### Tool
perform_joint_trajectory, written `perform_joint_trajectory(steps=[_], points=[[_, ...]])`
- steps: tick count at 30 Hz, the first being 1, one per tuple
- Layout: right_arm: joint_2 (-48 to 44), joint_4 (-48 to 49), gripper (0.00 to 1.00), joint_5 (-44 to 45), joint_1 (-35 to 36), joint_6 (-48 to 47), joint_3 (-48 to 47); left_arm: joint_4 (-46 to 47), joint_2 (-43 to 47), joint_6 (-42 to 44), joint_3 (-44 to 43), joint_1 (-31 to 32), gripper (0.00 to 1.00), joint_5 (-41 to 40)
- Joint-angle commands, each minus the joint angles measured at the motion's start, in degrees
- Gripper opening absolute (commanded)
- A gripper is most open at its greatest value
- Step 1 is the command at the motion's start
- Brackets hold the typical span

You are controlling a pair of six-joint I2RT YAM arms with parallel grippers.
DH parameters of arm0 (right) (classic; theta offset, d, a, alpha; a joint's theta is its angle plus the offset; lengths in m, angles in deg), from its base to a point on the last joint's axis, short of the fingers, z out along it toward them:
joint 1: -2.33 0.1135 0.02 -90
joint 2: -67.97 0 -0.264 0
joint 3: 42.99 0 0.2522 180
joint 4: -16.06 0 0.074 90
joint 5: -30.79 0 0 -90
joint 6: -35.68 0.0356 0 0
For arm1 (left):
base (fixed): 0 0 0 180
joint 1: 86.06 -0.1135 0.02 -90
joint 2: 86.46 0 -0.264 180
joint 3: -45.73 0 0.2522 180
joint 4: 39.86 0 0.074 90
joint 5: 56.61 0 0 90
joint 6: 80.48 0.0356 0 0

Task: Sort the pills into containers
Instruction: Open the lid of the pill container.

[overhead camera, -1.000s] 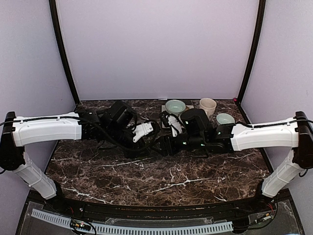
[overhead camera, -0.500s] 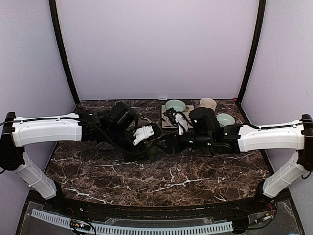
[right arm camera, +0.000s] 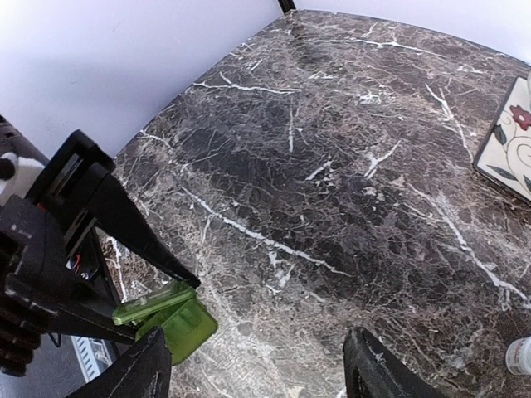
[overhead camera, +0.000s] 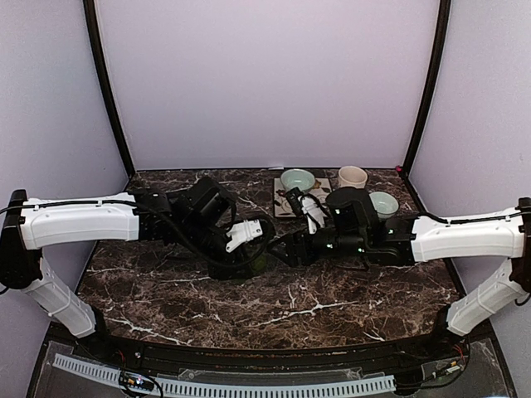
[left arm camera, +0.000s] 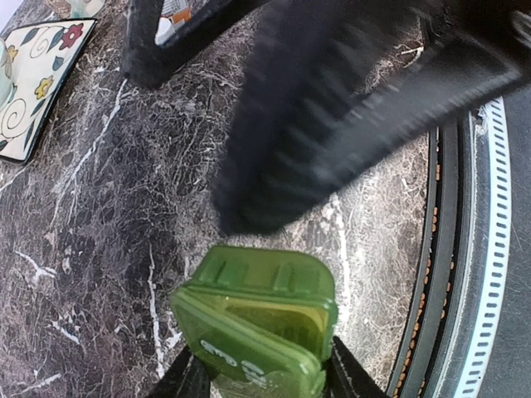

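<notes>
Translucent green plastic pill organiser point(left arm camera: 257, 307): clamped by the left gripper point(left arm camera: 265, 358) over the dark marble table point(left arm camera: 99, 207), lid ajar. Seen in both wrist views; the top view mostly hides it.
Right gripper point(right arm camera: 261, 348): fingers spread wide, empty, facing the organiser.
Against a second ago: the right forearm sits a little further right, and the rear pale green bowl point(overhead camera: 382, 201) is still in view.

Both arms reach inward above the middle of the table point(overhead camera: 332, 308), forearms nearly level, wrists close together. The left gripper point(overhead camera: 249, 255) angles downward, its 2 fingers point(left arm camera: 189, 380) clamped on either side of the green pill organiser point(left arm camera: 257, 319). The right gripper point(right arm camera: 257, 375) faces it, fingers spread wide apart.
</notes>
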Motion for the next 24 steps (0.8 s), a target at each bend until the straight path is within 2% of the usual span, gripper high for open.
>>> perform_joint_trajectory(steps=[1,24], points=[[-0.2,1.0,0.72,-1.7,2.2,-1.5,0.2,-2.0,-0.3,1.4,-2.4,0.1,0.19,0.3],[4.8,4.8,0.72,-8.0,3.6,-3.3,-0.4,-2.8,-0.3,2.5,-2.5,0.1,0.22,3.7]])
